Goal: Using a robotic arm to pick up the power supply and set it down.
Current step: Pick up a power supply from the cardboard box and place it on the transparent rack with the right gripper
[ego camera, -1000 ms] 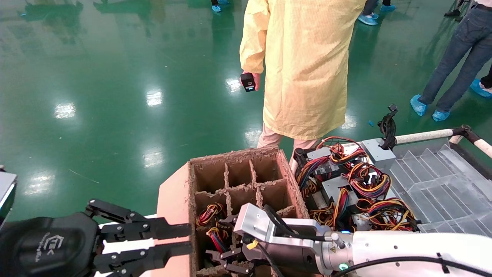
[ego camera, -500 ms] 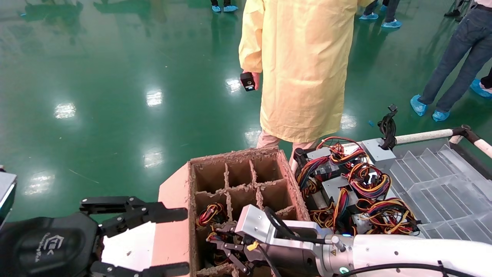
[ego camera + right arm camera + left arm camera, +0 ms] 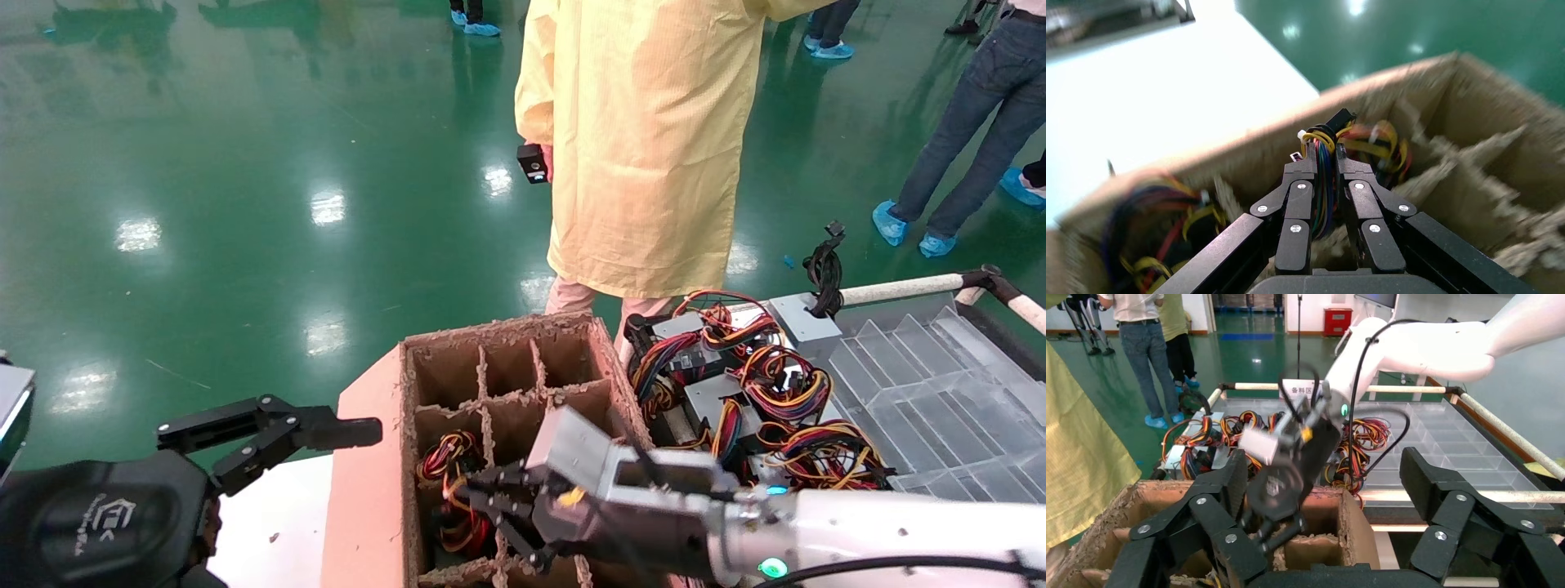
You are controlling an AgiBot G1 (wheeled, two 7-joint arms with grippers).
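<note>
My right gripper (image 3: pixel 484 510) reaches into a near compartment of the brown cardboard divider box (image 3: pixel 507 331). In the right wrist view it (image 3: pixel 1326 164) is shut on a bundle of yellow, blue, red and black wires (image 3: pixel 1324 138) with a black connector on top. The power supply's metal body is hidden down in the compartment. My left gripper (image 3: pixel 1324 478) hangs open to the left of the box, nothing between its fingers; only its upper finger (image 3: pixel 327 430) shows in the head view.
More silver power supplies with tangled wires (image 3: pixel 735 384) lie right of the box, beside a clear plastic divider tray (image 3: pixel 940 392) with a white rail (image 3: pixel 899 287). A person in a yellow coat (image 3: pixel 645 139) stands just behind the box. A pink flap (image 3: pixel 364 498) covers its left side.
My left gripper has opened wide. The right wrist has rolled and risen a little, its fingers still around the wires.
</note>
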